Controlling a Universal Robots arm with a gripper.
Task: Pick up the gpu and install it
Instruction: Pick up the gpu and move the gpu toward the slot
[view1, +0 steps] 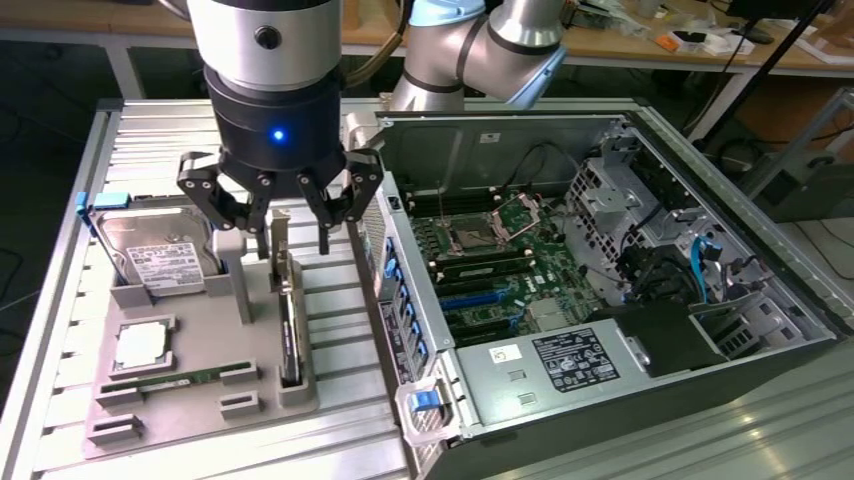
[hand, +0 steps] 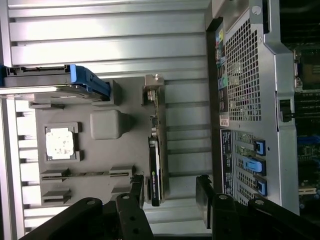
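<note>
The gpu (view1: 287, 320) is a thin dark card standing on its edge in a slot of the grey holder tray (view1: 200, 405), beside the open computer case (view1: 601, 270). Its silvery bracket (hand: 154, 85) is at one end. My gripper (view1: 283, 225) hangs well above the card, open, with a finger on each side and nothing held. In the wrist view the gpu (hand: 155, 165) runs in between the dark fingertips (hand: 138, 189) of the gripper (hand: 170, 195), closer to one than the other.
The tray also holds a hard drive (view1: 160, 250) with a blue clip, a square processor (view1: 140, 345) and a green memory stick (view1: 174, 382). The case's motherboard (view1: 494, 270) lies exposed at the exterior view's right. The case wall (hand: 245, 75) stands close beside the gpu.
</note>
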